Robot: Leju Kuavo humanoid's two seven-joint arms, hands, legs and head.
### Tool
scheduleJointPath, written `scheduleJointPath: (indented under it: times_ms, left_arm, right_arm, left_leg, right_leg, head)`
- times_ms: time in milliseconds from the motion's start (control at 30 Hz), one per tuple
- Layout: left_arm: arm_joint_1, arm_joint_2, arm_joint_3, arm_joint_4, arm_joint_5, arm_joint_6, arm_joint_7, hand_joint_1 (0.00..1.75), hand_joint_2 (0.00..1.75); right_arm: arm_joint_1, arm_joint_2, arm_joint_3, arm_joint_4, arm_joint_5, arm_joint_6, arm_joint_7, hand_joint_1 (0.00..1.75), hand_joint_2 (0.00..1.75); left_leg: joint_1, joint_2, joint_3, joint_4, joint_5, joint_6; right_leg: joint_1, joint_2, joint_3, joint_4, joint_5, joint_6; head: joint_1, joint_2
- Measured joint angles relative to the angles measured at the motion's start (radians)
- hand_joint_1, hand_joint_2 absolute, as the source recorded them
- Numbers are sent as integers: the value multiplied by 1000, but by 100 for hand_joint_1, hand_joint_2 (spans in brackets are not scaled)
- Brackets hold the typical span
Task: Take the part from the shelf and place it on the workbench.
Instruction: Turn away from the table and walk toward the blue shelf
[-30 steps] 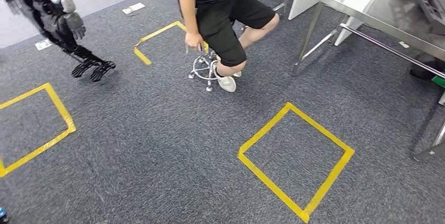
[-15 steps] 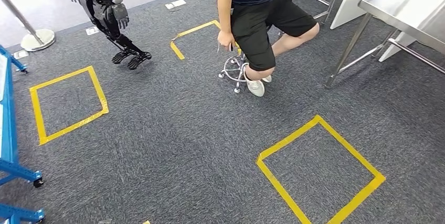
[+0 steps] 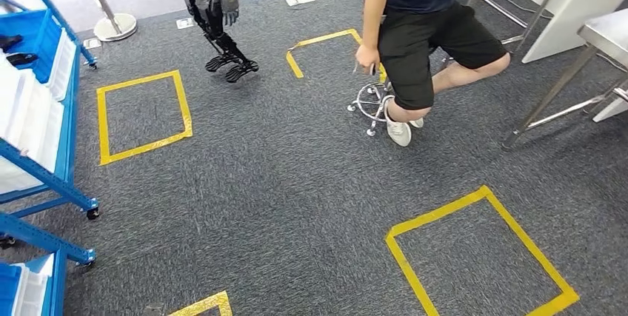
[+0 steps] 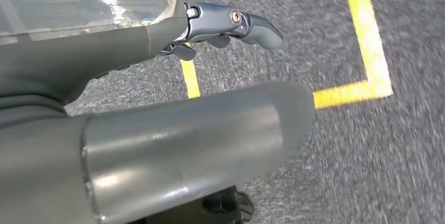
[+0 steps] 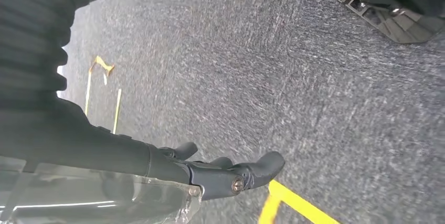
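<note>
A blue shelf (image 3: pixel 46 177) with white and blue bins stands at the left edge of the head view. Dark parts (image 3: pixel 13 41) lie in its upper blue bin. A corner of the steel workbench (image 3: pixel 603 35) shows at the far right. My left hand (image 4: pixel 157 129) hangs over the carpet, its dark fingers (image 4: pixel 246 22) stretched out and holding nothing. My right hand (image 5: pixel 157 166) also hangs over the carpet, and its fingers (image 5: pixel 246 174) are extended and empty.
A person (image 3: pixel 422 27) sits on a wheeled stool (image 3: pixel 370 101) between the shelf and the workbench. Another black robot (image 3: pixel 215 5) stands at the back. Yellow tape squares (image 3: pixel 144 116) (image 3: pixel 481 257) mark the grey carpet. A post base (image 3: pixel 115 26) stands near the shelf.
The whole view has swung left: the blue shelf has come in at the left, and the workbench has slid almost out at the right.
</note>
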Motion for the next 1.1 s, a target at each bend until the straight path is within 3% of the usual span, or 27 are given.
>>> scheduleJointPath:
  times_ms: [33,100,167,200,233,300,333,400,433,467,533,600,667,700,733,767,833,900,1000,1033,1100]
  left_arm:
    - [0,1,3,0,0,-1,0,0,0]
    - [0,3,8,0,1,-3,-1,0,0]
    - [3,4,15,0,1,-5,-2,0,0]
    - [6,4,19,0,2,-4,-2,0,0]
    - [9,4,23,0,3,-1,-1,0,0]
    - [10,4,31,0,4,7,-1,0,0]
    - [10,4,35,0,4,9,-1,0,0]
    - [11,4,42,0,5,11,-2,0,0]
    - [13,5,45,0,5,11,-2,0,0]
    - [16,5,47,0,5,12,-2,0,0]
    - [19,5,50,0,5,12,-1,0,0]
    - [16,4,52,0,5,12,-1,0,0]
    - [15,3,53,0,5,12,-1,0,0]
    - [17,3,53,0,5,12,-1,0,0]
    - [18,3,54,0,5,12,-1,0,0]
    - [19,4,54,0,5,12,-1,0,0]
    - [17,4,56,-1,5,12,-1,0,0]
    - [14,4,57,-1,5,12,-1,0,0]
    - [13,4,61,-1,8,15,-2,0,0]
    - [12,4,63,-1,10,17,-2,0,0]
    - [9,2,67,-1,13,20,-1,0,0]
  right_arm:
    - [-1,0,-1,0,0,0,0,0,175]
    - [-1,1,-2,0,0,1,0,0,175]
    - [3,0,-3,0,0,2,0,0,175]
    - [5,0,-3,0,1,3,0,0,175]
    - [6,0,-3,0,3,4,0,0,175]
    - [6,1,-3,0,8,7,0,0,175]
    - [6,1,-3,0,9,8,0,0,175]
    - [4,3,-3,0,11,9,-1,0,175]
    - [3,4,-3,0,11,9,-1,0,175]
    - [1,5,-3,0,11,9,-1,0,175]
    - [-1,7,-3,0,11,9,-1,0,175]
    - [1,8,-3,0,12,9,-1,0,175]
    - [3,7,-3,0,12,9,-1,0,175]
    - [3,7,-3,0,12,9,-1,0,175]
    - [3,6,-3,0,12,9,-1,0,175]
    - [2,6,-3,0,12,9,-1,0,175]
    - [0,7,-3,0,12,9,-1,0,175]
    - [-3,6,-3,0,12,9,-1,0,175]
    - [-6,6,-4,0,16,9,-1,0,175]
    - [-7,6,-4,0,17,9,-1,0,175]
    - [-8,7,-4,-1,17,9,-1,0,175]
  left_leg:
    - [4,-11,2,-4,5,7]
    - [7,-35,-1,-6,11,16]
    - [6,-65,-5,-5,13,17]
    - [7,-80,-5,-4,14,17]
    - [8,-96,-4,-4,15,16]
    - [9,-125,-4,0,16,8]
    - [7,-139,-6,4,15,3]
    - [5,-158,-12,5,17,-10]
    - [7,-166,-14,3,20,-16]
    - [9,-163,-17,4,20,-22]
    - [9,-118,-35,38,-4,-30]
    - [9,-62,-87,154,-72,-34]
    - [10,-46,-144,279,-124,-37]
    - [10,-44,-152,298,-124,-36]
    - [10,-41,-138,277,-105,-35]
    - [10,-31,-105,217,-74,-32]
    - [5,14,-29,77,-24,-24]
    - [-4,35,-2,18,-12,-16]
    - [-8,5,-4,11,-6,-2]
    - [-5,-3,-2,7,-3,3]
    - [3,-22,0,1,4,13]
  right_leg:
    - [-2,27,-15,35,-19,1]
    - [-6,81,-74,164,-79,-4]
    - [-9,94,-129,280,-117,-2]
    - [-11,96,-134,289,-113,5]
    - [-14,98,-120,253,-92,15]
    - [-25,128,-57,110,-30,36]
    - [-30,144,-32,48,-6,39]
    - [-30,159,-12,1,10,29]
    - [-27,150,-11,1,12,19]
    - [-27,141,-9,0,16,10]
    - [-29,121,-7,-2,22,-4]
    - [-25,96,-9,-3,22,-14]
    - [-18,68,-11,-3,20,-19]
    - [-15,55,-11,-3,20,-20]
    - [-14,43,-11,-3,19,-21]
    - [-13,31,-9,-3,17,-23]
    - [-6,11,-6,-2,13,-21]
    - [1,-6,-5,-2,10,-16]
    - [2,-27,-2,-3,6,-7]
    - [1,-13,-5,7,-2,-4]
    - [-3,43,-39,82,-41,-5]
  head:
    - [1,0]
    - [2,0]
    - [2,0]
    - [2,0]
    - [2,0]
    - [2,0]
    - [2,0]
    - [2,0]
    - [1,0]
    - [1,0]
    - [-1,0]
    - [-4,0]
    - [-4,0]
    - [-4,0]
    - [-5,0]
    - [-5,0]
    - [-4,0]
    - [-3,0]
    - [-3,0]
    - [-2,0]
    - [-1,0]
